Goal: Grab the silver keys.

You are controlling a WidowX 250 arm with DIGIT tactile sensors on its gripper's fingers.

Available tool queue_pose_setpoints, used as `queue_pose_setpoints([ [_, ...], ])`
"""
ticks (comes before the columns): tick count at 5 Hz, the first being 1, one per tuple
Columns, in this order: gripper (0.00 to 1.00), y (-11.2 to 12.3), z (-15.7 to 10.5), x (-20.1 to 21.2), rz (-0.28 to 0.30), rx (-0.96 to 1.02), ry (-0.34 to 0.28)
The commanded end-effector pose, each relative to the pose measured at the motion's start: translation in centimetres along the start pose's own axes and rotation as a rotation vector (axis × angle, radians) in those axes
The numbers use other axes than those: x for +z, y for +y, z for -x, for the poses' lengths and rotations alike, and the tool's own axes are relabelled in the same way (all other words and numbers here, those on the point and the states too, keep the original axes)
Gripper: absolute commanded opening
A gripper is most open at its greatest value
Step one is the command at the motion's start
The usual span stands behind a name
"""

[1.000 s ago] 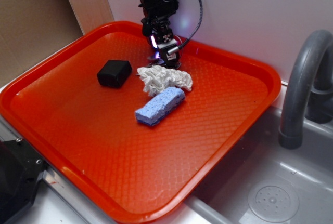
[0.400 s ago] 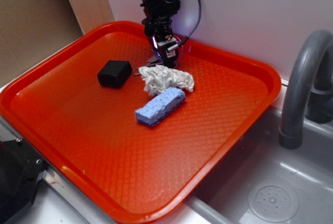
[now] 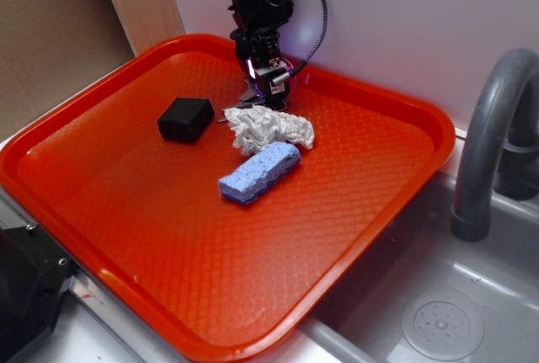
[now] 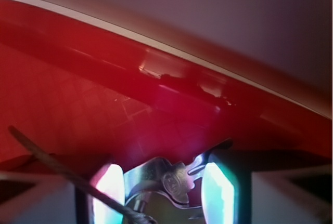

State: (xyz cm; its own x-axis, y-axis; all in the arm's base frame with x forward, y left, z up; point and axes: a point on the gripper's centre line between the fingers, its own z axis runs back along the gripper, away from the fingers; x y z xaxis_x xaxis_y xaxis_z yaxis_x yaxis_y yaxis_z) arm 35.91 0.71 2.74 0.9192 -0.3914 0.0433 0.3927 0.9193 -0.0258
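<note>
My gripper is down at the far rim of the moulded red plastic tray, lattice-textured floor. Jaws spread, glowing pale on either side of the silver keys: flat stamped metal, thin wire ring, lying between them; contact unclear. Stamping unreadable. Nearby on the tray: crumpled white paper wad, porous blue sponge, matte black box. Grey sink and curved faucet alongside.
</note>
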Motion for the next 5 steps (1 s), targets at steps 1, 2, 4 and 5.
queue_pose_setpoints([
  [1,0.00,-2.2,-1.3,3.2,-0.037,-0.092,-0.169],
  [2,0.00,-2.2,-1.5,4.0,-0.030,-0.086,-0.188],
  [4,0.00,-2.8,-2.6,2.9,-0.047,-0.101,-0.145],
  [5,0.00,-2.6,-1.9,4.4,-0.091,-0.083,-0.130],
])
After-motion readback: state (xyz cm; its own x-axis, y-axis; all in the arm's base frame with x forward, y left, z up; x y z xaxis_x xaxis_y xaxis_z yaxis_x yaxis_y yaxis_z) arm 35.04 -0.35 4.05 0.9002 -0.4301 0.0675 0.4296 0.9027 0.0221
